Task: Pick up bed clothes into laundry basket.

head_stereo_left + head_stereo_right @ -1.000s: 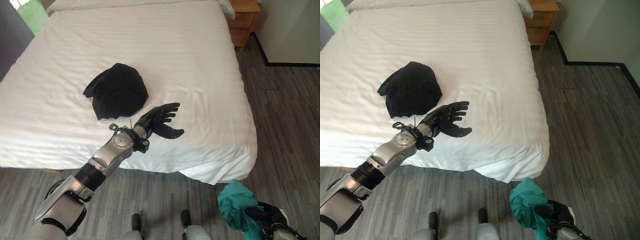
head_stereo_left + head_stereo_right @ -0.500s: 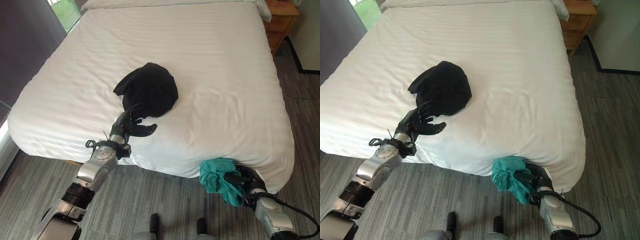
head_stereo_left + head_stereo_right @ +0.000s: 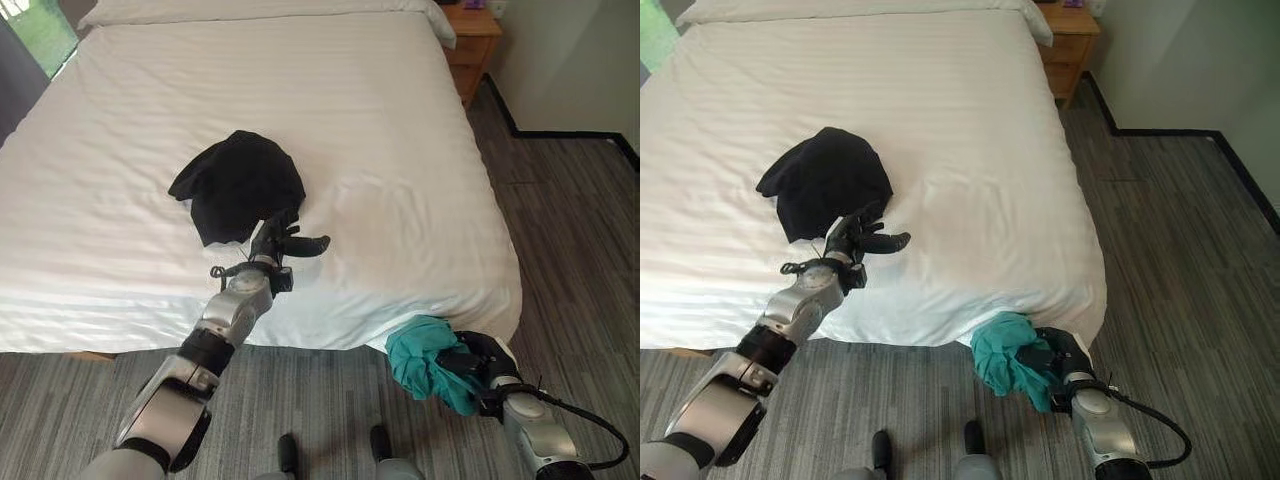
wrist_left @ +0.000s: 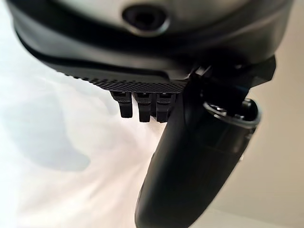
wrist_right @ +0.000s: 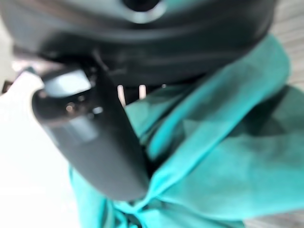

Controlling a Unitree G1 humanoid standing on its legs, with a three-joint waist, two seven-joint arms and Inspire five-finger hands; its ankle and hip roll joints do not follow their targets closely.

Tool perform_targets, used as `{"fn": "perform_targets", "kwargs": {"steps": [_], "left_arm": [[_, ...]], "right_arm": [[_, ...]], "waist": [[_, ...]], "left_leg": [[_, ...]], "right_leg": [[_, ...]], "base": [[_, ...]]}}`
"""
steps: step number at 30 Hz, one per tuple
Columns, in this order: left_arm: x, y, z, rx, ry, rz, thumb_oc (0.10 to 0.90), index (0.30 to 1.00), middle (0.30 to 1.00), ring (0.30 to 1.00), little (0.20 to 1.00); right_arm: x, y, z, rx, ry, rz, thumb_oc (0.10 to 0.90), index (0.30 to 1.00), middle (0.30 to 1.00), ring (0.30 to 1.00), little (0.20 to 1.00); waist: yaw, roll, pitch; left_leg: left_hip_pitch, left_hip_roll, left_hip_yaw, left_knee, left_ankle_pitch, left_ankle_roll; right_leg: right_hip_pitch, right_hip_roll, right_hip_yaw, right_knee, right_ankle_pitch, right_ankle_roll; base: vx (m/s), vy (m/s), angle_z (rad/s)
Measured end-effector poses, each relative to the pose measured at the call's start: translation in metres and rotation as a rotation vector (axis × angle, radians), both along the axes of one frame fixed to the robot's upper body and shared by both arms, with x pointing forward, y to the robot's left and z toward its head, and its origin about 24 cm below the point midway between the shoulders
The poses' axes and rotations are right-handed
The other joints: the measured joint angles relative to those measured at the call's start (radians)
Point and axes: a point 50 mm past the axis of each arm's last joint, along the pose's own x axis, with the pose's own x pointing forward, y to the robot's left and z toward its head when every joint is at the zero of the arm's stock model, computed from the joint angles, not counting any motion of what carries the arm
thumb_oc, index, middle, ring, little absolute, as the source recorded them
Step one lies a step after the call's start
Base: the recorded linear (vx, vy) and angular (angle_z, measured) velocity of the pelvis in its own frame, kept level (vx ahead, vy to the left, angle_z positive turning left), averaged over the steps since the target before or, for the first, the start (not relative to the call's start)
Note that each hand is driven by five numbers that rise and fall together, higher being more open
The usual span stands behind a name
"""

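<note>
Left eye view: left hand [image 3: 283,240] spread beside black garment [image 3: 237,186]; right hand [image 3: 478,361] clutches teal cloth [image 3: 425,359].

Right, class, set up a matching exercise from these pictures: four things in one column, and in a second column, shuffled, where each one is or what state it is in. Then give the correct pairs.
Column one:
1. black garment
2. teal garment
3. left hand
4. wooden nightstand

Column two:
A. on the floor beside the head of the bed
B. open, over the sheet at the dark cloth's near edge
C. bunched in the right hand below the bed's near corner
D. lying crumpled on the white sheet

Pairs: 1-D, 2-C, 3-B, 4-A
</note>
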Motion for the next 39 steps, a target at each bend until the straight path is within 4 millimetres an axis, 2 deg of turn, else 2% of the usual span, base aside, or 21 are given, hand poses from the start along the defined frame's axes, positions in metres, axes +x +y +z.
{"fn": "perform_targets", "kwargs": {"steps": [4, 9, 13, 14, 17, 21, 25, 29, 32, 34, 36, 39], "left_arm": [[0.013, 0.023, 0.018, 0.101, -0.024, 0.097, 0.800, 0.900, 0.900, 0.900, 0.900], [0.025, 0.062, 0.039, 0.389, 0.040, 0.214, 0.800, 0.900, 0.900, 0.900, 0.900], [0.026, 0.086, 0.064, 0.521, 0.024, 0.272, 0.800, 0.900, 0.900, 0.900, 0.900], [0.024, 0.100, 0.073, 0.580, 0.022, 0.305, 0.800, 0.900, 0.900, 0.900, 0.900], [0.021, 0.116, 0.083, 0.689, 0.017, 0.343, 0.800, 0.900, 0.900, 0.900, 0.900], [0.017, 0.128, 0.090, 0.755, 0.016, 0.370, 0.800, 0.900, 0.900, 0.900, 0.900], [0.015, 0.134, 0.093, 0.859, 0.019, 0.377, 0.800, 0.900, 0.900, 0.900, 0.900], [0.006, 0.158, 0.096, 0.964, 0.065, 0.427, 0.800, 0.900, 0.900, 0.900, 0.900], [0.000, 0.174, 0.102, 1.015, 0.085, 0.467, 0.800, 0.900, 0.900, 0.900, 0.900], [-0.004, 0.181, 0.109, 1.096, 0.093, 0.481, 0.800, 0.900, 0.900, 0.900, 0.900], [-0.007, 0.187, 0.108, 1.163, 0.125, 0.480, 0.800, 0.900, 0.900, 0.900, 0.900], [-0.007, 0.187, 0.109, 1.243, 0.140, 0.468, 0.800, 0.900, 0.900, 0.900, 0.900]], "right_arm": [[-0.008, -0.001, -0.006, -0.002, 0.025, -0.003, 0.400, 0.300, 0.300, 0.300, 0.300], [-0.010, 0.011, -0.011, 0.014, 0.039, 0.074, 0.400, 0.300, 0.300, 0.300, 0.300], [-0.010, 0.019, -0.013, 0.027, 0.036, 0.125, 0.400, 0.300, 0.300, 0.300, 0.300], [-0.008, 0.022, -0.012, 0.033, 0.022, 0.148, 0.400, 0.300, 0.300, 0.300, 0.300], [-0.013, 0.027, -0.015, 0.039, 0.027, 0.175, 0.400, 0.300, 0.300, 0.300, 0.300], [-0.019, 0.029, -0.020, 0.046, 0.045, 0.186, 0.400, 0.300, 0.300, 0.300, 0.300], [-0.025, 0.030, -0.023, 0.049, 0.052, 0.193, 0.400, 0.300, 0.300, 0.300, 0.300], [-0.027, 0.037, -0.026, 0.060, 0.062, 0.234, 0.400, 0.300, 0.300, 0.300, 0.300], [-0.033, 0.041, -0.027, 0.068, 0.062, 0.249, 0.400, 0.300, 0.300, 0.300, 0.300], [-0.039, 0.042, -0.031, 0.072, 0.076, 0.255, 0.400, 0.300, 0.300, 0.300, 0.300], [-0.046, 0.041, -0.034, 0.074, 0.093, 0.246, 0.400, 0.300, 0.300, 0.300, 0.300], [-0.055, 0.040, -0.038, 0.088, 0.101, 0.235, 0.400, 0.300, 0.300, 0.300, 0.300]], "waist": [[-0.021, -0.007, -0.004], [-0.051, -0.038, -0.022], [-0.071, -0.067, -0.041], [-0.074, -0.078, -0.047], [-0.091, -0.108, -0.066], [-0.101, -0.138, -0.085], [-0.102, -0.142, -0.086], [-0.124, -0.153, -0.087], [-0.136, -0.181, -0.087], [-0.149, -0.216, -0.090], [-0.155, -0.243, -0.089], [-0.156, -0.267, -0.082]], "left_leg": [[-0.005, 0.009, 0.027, 0.000, -0.004, -0.006], [-0.011, 0.019, 0.047, 0.000, -0.008, -0.012], [-0.022, 0.023, 0.074, 0.000, -0.010, -0.016], [-0.024, 0.023, 0.092, 0.000, -0.012, -0.018], [-0.024, 0.023, 0.109, 0.000, -0.014, -0.019], [-0.024, 0.026, 0.137, 0.000, -0.020, -0.023], [-0.027, 0.028, 0.161, -0.001, -0.024, -0.025], [-0.044, 0.039, 0.186, -0.001, -0.026, -0.028], [-0.064, 0.049, 0.200, 0.000, -0.026, -0.037], [-0.091, 0.058, 0.203, 0.000, -0.021, -0.044], [-0.104, 0.063, 0.204, 0.000, -0.019, -0.046], [-0.130, 0.070, 0.208, 0.002, -0.018, -0.047]], "right_leg": [[-0.020, 0.011, 0.027, 0.000, 0.007, -0.006], [-0.035, 0.026, 0.039, 0.000, 0.010, -0.011], [-0.061, 0.033, 0.063, 0.000, 0.019, -0.011], [-0.073, 0.033, 0.083, 0.001, 0.024, -0.010], [-0.080, 0.034, 0.093, 0.001, 0.027, -0.010], [-0.095, 0.039, 0.118, 0.001, 0.035, -0.013], [-0.112, 0.044, 0.141, 0.001, 0.042, -0.009], [-0.146, 0.057, 0.156, 0.005, 0.052, -0.008], [-0.174, 0.068, 0.166, 0.009, 0.056, -0.012], [-0.206, 0.078, 0.164, 0.014, 0.059, -0.015], [-0.220, 0.084, 0.164, 0.014, 0.062, -0.018], [-0.248, 0.090, 0.152, 0.018, 0.067, -0.021]], "base": [[0.03, 0.003, -0.21], [0.03, 0.010, -0.12], [0.04, 0.023, -0.20], [0.03, 0.015, -0.37], [0.04, 0.016, -0.20], [0.06, 0.027, -0.21], [0.02, 0.024, -0.18], [0.00, -0.005, -0.19], [-0.02, -0.024, -0.19], [0.00, -0.031, -0.05], [-0.01, -0.031, -0.04], [-0.03, -0.068, -0.01]]}}
